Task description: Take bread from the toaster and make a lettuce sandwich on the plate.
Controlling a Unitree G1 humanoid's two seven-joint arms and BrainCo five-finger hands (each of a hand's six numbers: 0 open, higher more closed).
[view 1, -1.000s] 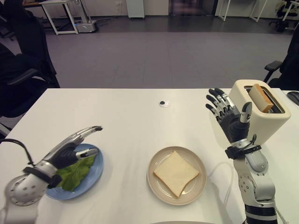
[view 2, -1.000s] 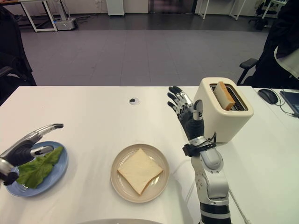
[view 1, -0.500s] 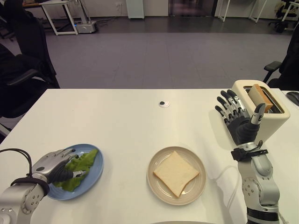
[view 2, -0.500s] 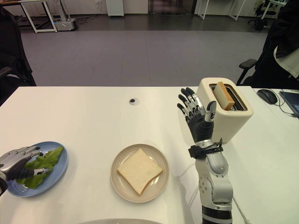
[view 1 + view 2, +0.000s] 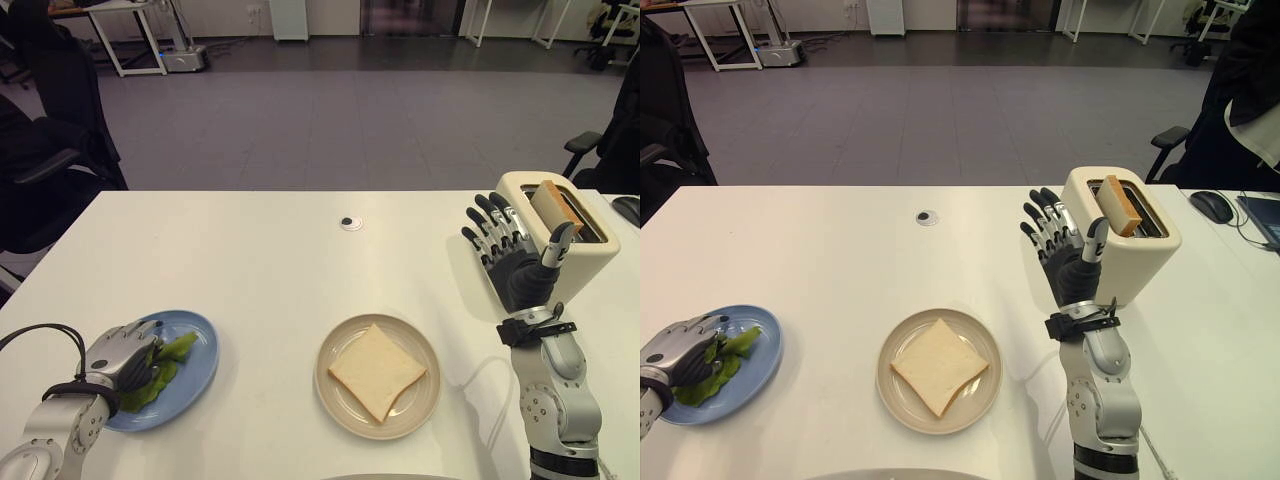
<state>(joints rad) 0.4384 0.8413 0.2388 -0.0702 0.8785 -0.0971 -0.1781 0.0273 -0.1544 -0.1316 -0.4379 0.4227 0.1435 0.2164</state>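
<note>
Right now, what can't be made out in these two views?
In both views:
- part of the lettuce, under the left robot hand on the blue plate;
- lower part of the bread slice, sunk in the toaster slot;
- the toaster's left side, behind the right robot hand;
- small dark disc on the table, too small to identify;
- pale curved rim, cut off by the bottom edge.

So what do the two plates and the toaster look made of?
Blue plate: probably glazed ceramic, smooth with a soft sheen. Tan plate: likewise, with a darker rim; melamine is possible. Toaster: smooth cream shell, plastic or painted metal, unclear which.
</note>
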